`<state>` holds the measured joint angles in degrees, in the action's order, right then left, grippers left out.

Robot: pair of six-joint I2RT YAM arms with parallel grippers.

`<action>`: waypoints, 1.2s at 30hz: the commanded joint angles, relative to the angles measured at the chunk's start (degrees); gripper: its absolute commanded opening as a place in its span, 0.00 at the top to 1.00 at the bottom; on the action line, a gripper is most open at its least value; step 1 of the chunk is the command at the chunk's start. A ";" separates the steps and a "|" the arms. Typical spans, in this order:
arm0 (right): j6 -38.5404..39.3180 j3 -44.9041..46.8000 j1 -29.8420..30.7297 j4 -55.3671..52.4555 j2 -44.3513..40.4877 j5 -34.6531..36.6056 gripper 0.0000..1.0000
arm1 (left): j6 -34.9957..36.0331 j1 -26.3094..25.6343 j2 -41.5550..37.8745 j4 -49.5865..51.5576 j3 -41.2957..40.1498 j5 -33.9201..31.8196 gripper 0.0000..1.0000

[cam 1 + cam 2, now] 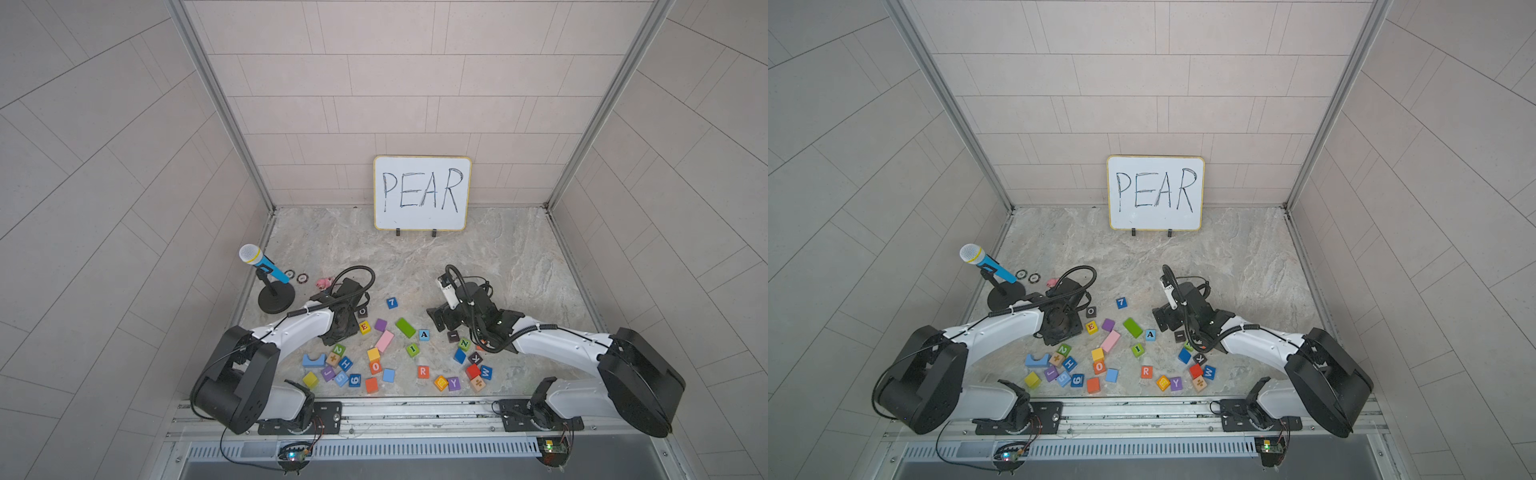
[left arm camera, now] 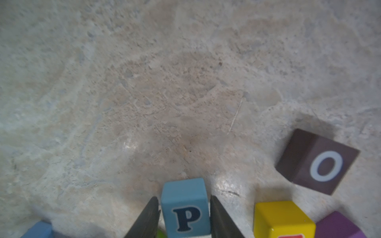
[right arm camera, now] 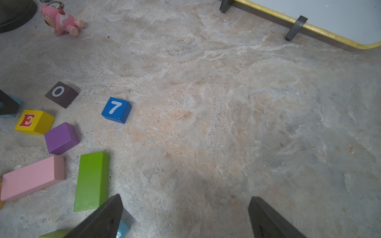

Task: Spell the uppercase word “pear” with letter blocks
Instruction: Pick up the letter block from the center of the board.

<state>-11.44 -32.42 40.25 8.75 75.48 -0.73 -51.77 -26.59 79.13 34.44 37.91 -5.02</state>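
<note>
Scene: two arms over a stone-patterned counter point(image 1: 415, 257). A whiteboard point(image 1: 422, 193) reading PEAR stands at the far edge, and loose blocks lie along the near edge.
Step in hand: judged to be the pick of the first letter. No letters are lined up yet.
P block point(image 2: 185, 208): light-blue cube with a black P on its upward face. It rests on the left half of the counter, nearer the near edge than the far one, and the arm hides it in both top views.
Left gripper point(image 2: 184, 198): stands low over the P block. Its fingers point(image 2: 146, 218) bracket two opposite side faces, very close on each side. Whether they press on the block cannot be told.
Right gripper point(image 3: 185, 195): fingers spread wide with nothing between them, over bare counter near the middle.
E block point(image 1: 364, 327): yellow with a red E, just beside the P block but apart from it.
A block point(image 1: 423, 334): light-blue, near the middle of the scatter.
R block point(image 1: 422, 371): orange with a white R, close to the near edge.
Neighbours: a dark O block point(image 2: 317, 162) and a purple block point(image 2: 340, 224), both clear of the fingers.
Handling (judged): the P block is a small, rigid, light cube. Its smooth painted faces are likely somewhat slippery, but it should not deform or break under a firm squeeze.
Hold (judged): take it by the two plain side faces, square on and about mid-height, so that the P stays upward and readable.
Risk (judged): an off-centre pinch could twist the cube or let it slide out. The E block sits close enough to be nudged on lift-off.
</note>
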 commanded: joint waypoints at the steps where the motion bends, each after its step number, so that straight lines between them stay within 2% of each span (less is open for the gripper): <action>1: -0.16 0.61 0.48 0.47 -0.42 1.00 0.00 | -0.26 -0.48 0.23 0.89 1.02 -1.16 0.58; 20: -1.43 1.22 0.53 1.80 -0.07 0.91 0.00 | 0.96 -1.10 -0.99 1.82 1.82 -1.81 0.63; 29: -1.92 1.43 0.53 1.91 -0.33 1.78 0.00 | 2.36 -1.27 0.64 3.25 3.88 -1.31 0.71; 36: -1.92 1.57 0.53 1.69 -0.69 2.22 0.00 | 2.63 -1.66 0.20 3.77 4.32 -1.97 0.73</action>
<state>-12.73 -31.46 40.51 10.09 75.46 0.38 -49.87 -27.79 79.44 35.94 41.04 -5.67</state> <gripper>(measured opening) 0.997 0.329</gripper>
